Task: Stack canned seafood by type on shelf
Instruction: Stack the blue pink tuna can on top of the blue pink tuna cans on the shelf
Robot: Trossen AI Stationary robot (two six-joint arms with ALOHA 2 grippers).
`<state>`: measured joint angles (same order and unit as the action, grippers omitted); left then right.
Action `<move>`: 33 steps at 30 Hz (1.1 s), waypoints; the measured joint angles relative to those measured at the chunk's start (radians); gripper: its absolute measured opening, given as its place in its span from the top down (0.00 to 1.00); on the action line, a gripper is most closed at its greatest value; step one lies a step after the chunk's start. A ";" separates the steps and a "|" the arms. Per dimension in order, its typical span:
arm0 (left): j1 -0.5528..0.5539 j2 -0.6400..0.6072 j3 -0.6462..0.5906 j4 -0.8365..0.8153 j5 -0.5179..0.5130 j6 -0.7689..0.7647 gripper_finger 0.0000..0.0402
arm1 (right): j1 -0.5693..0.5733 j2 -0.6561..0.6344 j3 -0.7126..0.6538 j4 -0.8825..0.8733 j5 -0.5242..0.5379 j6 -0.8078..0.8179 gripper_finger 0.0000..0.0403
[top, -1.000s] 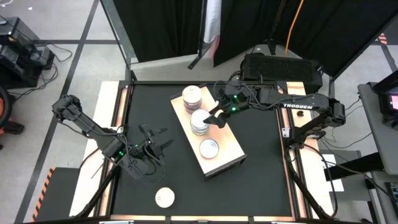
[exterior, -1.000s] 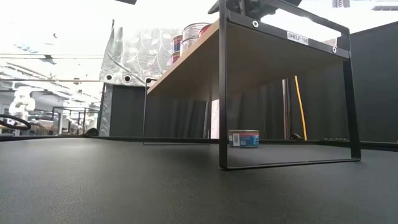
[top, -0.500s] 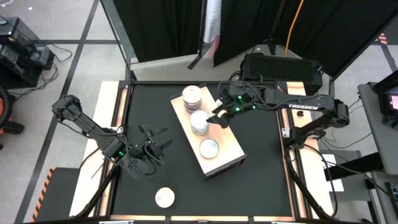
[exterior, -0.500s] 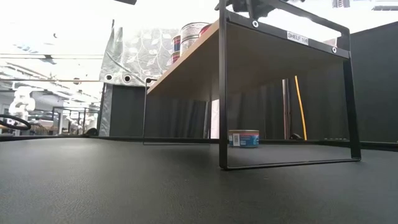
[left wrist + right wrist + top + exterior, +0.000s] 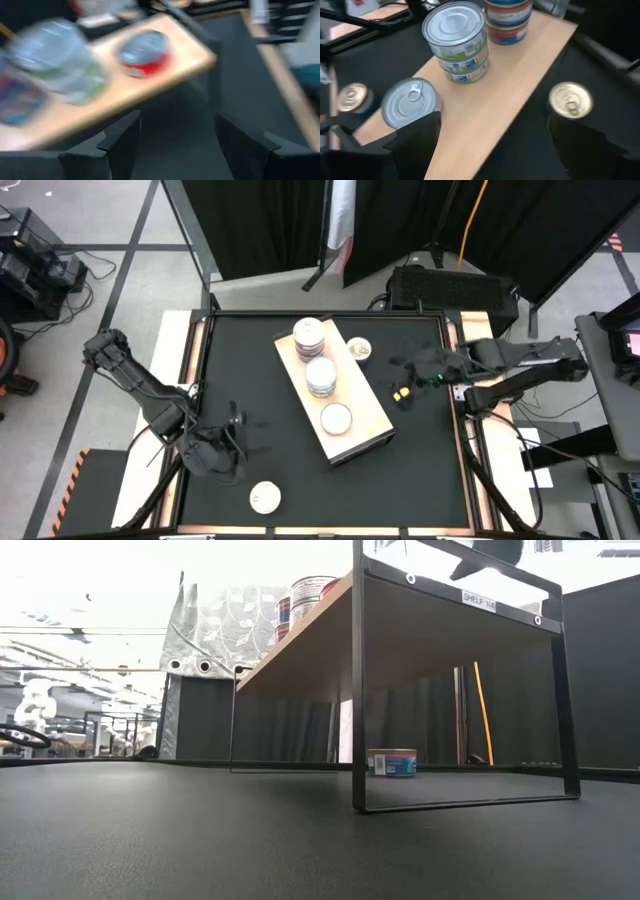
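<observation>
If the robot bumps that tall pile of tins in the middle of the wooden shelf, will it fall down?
Maybe. The middle stack is several tins tall on the shelf, so a sideways knock up high could slide or topple the top ones. The tins look stiff and flat-lidded, so they probably sit steadily if nudged gently. The single tin beside it should just slide.

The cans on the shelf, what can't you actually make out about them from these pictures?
- Stack heights: the high view looks straight down on the far stack and middle stack, so each stack's tins overlap.
- Labels: the left wrist view is blurred; the single can shows only red.
- Low view: the shelf board hides parts of the cans on it.
- Can behind the shelf: too small to read.
</observation>
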<state>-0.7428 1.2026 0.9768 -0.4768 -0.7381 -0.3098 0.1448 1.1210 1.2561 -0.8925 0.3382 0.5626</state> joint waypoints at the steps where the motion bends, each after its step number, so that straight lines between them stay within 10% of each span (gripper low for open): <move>1: -0.009 0.000 0.000 0.003 0.049 -0.034 0.37 | 0.033 -0.009 -0.013 -0.001 0.050 0.009 0.11; 11: -0.100 0.084 -0.001 0.176 0.437 -0.370 0.37 | 0.212 -0.022 -0.244 0.145 0.237 0.127 0.11; 25: -0.229 0.359 0.016 0.191 0.506 -0.833 0.37 | 0.261 -0.031 -0.253 0.174 0.189 0.141 0.11; 33: -0.287 0.476 0.120 0.178 0.428 -0.800 0.47 | 0.308 -0.031 -0.253 0.179 0.239 0.178 0.11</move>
<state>-1.0294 1.6790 1.0968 -0.2989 -0.3100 -1.1100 0.4527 1.0904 1.0031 -0.7139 0.5775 0.7408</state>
